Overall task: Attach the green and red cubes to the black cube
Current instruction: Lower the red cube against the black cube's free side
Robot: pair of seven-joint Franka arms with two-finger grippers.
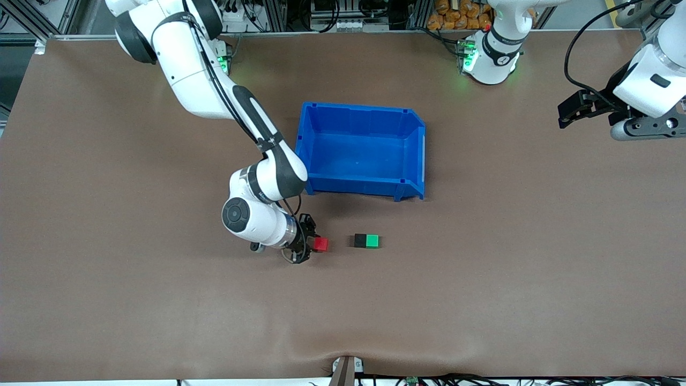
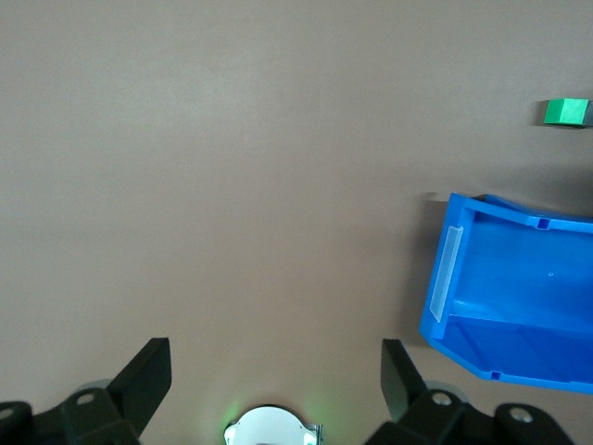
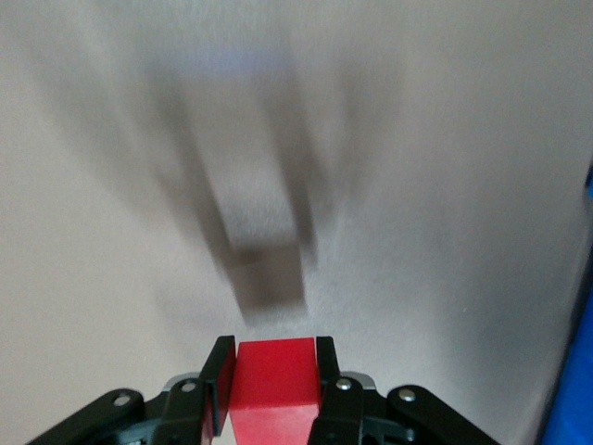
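Right gripper [image 1: 316, 245] clenched on red cube [image 1: 320, 244], low over brown worktop [image 1: 161, 300], just beside black cube [image 1: 360, 240] on right arm's side, gap between. Black cube touching green cube [image 1: 372, 241], pair nearer front camera than blue bin [image 1: 364, 153]. Left gripper [image 2: 276, 380] released, fingers spread, waiting over worktop at left arm's end.

At the bottom centre of the frame, the right gripper [image 3: 272, 394] clamps the red cube [image 3: 274, 385] between its two black fingers [image 3: 218, 380], one flat against each side face. The cube's shadow lies as a dark patch on the brown tabletop [image 3: 445, 185] just above it, mid-frame, with long blurred streaks rising toward the upper left. A sliver of blue bin [image 3: 576, 408] shows at the lower right edge.
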